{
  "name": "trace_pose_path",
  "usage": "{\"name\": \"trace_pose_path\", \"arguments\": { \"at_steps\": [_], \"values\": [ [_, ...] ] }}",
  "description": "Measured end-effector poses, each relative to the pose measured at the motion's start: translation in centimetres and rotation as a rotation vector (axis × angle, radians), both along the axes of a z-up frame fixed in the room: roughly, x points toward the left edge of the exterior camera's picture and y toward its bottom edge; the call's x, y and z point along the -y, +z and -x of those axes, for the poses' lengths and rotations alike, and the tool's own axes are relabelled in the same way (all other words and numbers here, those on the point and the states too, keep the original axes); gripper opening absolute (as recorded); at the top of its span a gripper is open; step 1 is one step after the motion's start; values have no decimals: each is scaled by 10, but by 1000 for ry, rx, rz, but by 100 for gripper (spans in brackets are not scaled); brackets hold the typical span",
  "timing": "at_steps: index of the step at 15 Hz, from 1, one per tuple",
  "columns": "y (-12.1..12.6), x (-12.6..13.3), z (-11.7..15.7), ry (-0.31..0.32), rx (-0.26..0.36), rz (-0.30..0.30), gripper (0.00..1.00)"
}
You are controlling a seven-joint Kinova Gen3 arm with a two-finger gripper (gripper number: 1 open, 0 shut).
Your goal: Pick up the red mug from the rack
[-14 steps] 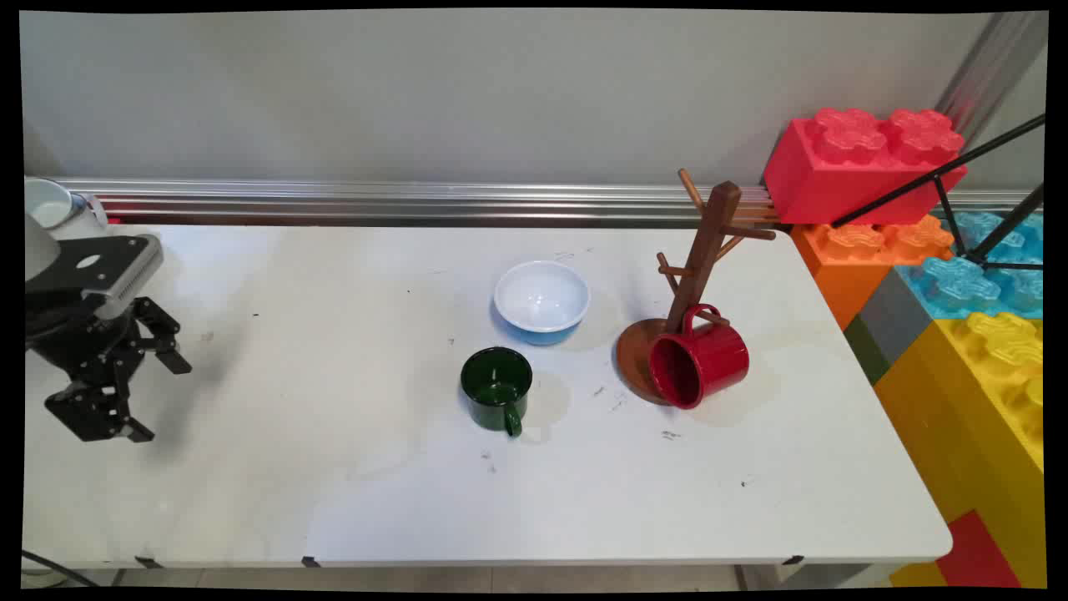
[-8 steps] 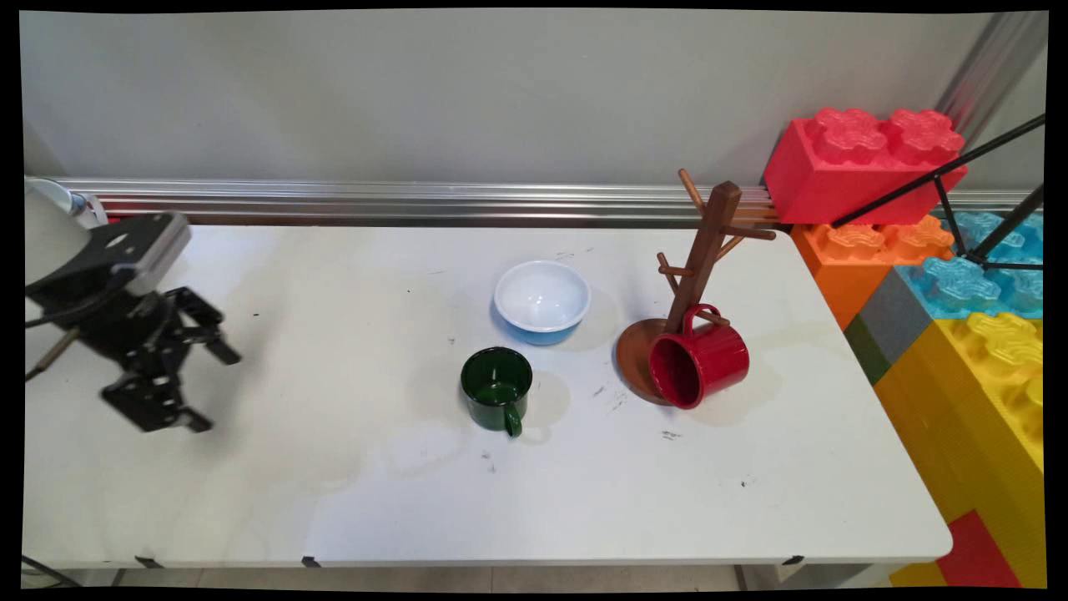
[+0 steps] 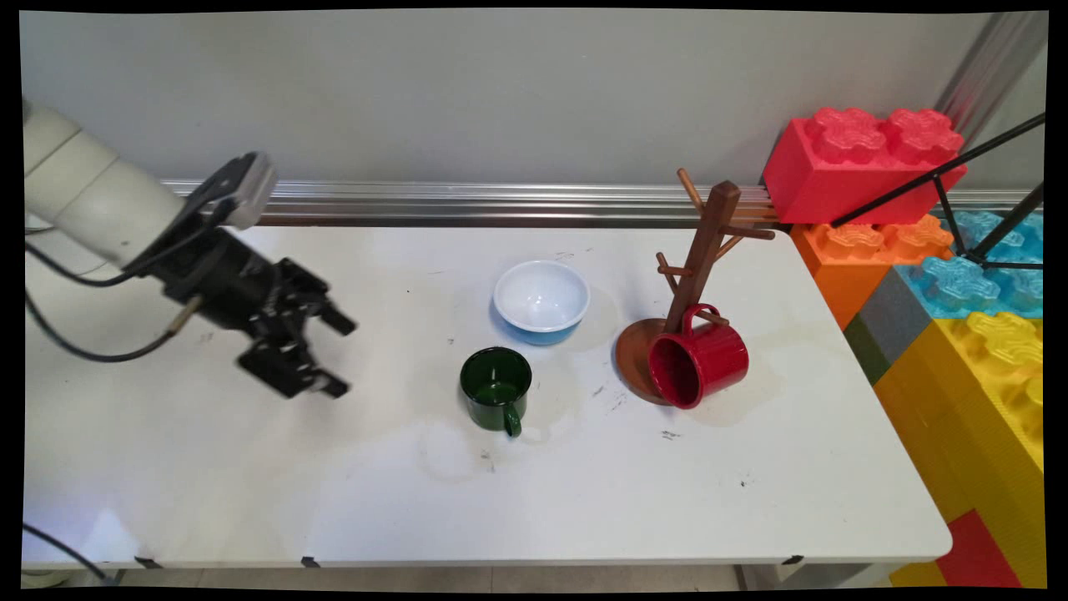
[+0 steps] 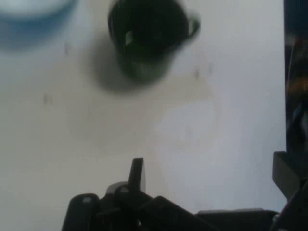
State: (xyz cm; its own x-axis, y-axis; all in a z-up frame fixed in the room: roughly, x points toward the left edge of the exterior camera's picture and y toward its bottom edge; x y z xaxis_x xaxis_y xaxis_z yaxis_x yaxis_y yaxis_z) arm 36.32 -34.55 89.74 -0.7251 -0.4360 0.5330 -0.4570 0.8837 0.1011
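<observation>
My black gripper (image 3: 340, 355) hangs open and empty above the table's left half, tilted toward the right. Nearest to it is a dark green mug (image 3: 496, 388), standing upright to its right with the handle toward the near edge. In the hand view the green mug (image 4: 144, 41) lies ahead at the top, and two fingertips (image 4: 137, 173) stand wide apart. Behind the mug sits a bowl (image 3: 541, 300), white inside and blue outside. A red mug (image 3: 699, 359) hangs on its side from a low peg of the wooden mug tree (image 3: 697, 275).
Large toy bricks, red (image 3: 863, 163), orange (image 3: 868, 250), blue (image 3: 980, 271) and yellow (image 3: 984, 392), are stacked past the table's right edge. A metal rail (image 3: 467, 203) runs along the back. Black tripod legs (image 3: 959, 179) cross the bricks.
The gripper has swung from the table's far left toward the right and slightly back, closing on the green mug. Its fingers stayed open. Mugs, bowl and tree have not moved.
</observation>
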Motion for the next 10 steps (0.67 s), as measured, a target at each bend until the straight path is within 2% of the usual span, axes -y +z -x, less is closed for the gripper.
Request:
{"name": "trace_pose_path", "arguments": {
  "at_steps": [4, 10],
  "values": [
    [7, 10, 46, 37, -111, 41, 100],
    [8, 19, 95, 82, -153, 71, 100]
  ]
}}
